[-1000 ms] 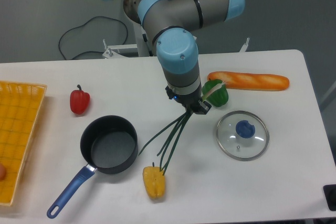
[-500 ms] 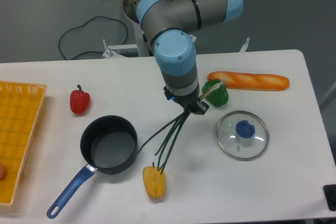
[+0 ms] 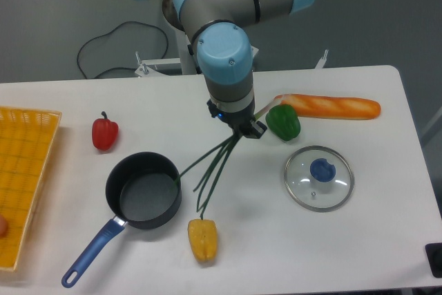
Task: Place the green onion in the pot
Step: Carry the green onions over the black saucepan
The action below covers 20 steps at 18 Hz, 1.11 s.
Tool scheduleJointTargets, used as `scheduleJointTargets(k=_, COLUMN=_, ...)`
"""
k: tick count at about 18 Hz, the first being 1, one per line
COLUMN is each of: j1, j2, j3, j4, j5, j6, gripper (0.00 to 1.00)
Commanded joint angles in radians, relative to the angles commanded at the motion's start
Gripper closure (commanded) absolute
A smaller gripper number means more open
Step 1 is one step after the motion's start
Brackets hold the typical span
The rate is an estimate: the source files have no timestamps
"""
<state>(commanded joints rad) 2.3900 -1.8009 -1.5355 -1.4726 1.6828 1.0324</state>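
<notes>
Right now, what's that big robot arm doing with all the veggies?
The gripper is holding a green onion up off the table. The leaves hang down toward the pot, and one tip reaches its rim, but the onion is not inside yet. The green pepper, red pepper, yellow pepper, bread and glass lid just lie on the table.

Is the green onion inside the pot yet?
Not yet. The claw holds the green onion in the air, leaves hanging down. One leaf tip reaches over the rim of the pot, which looks empty.

Green onion [image 3: 214, 165] aloft, leaf-tips over pot [image 3: 143, 190] rim.
</notes>
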Motion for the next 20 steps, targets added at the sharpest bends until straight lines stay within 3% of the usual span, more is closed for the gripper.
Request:
scheduleJointTargets(k=5, j1=-0.049, j2=-0.021, j3=-0.006, j4=-0.031, j5=0.024, j6=-0.003, gripper=0.90)
scheduleJointTargets(k=15, j1=-0.153, j2=-0.047, j3=-0.006, j4=-0.156, j5=0.080, j6=-0.023, gripper=0.89)
scheduleJointTargets(k=20, j1=-0.193, j2=-0.077, j3=-0.002, j4=-0.167, j5=0.118, j6=-0.106, gripper=0.89)
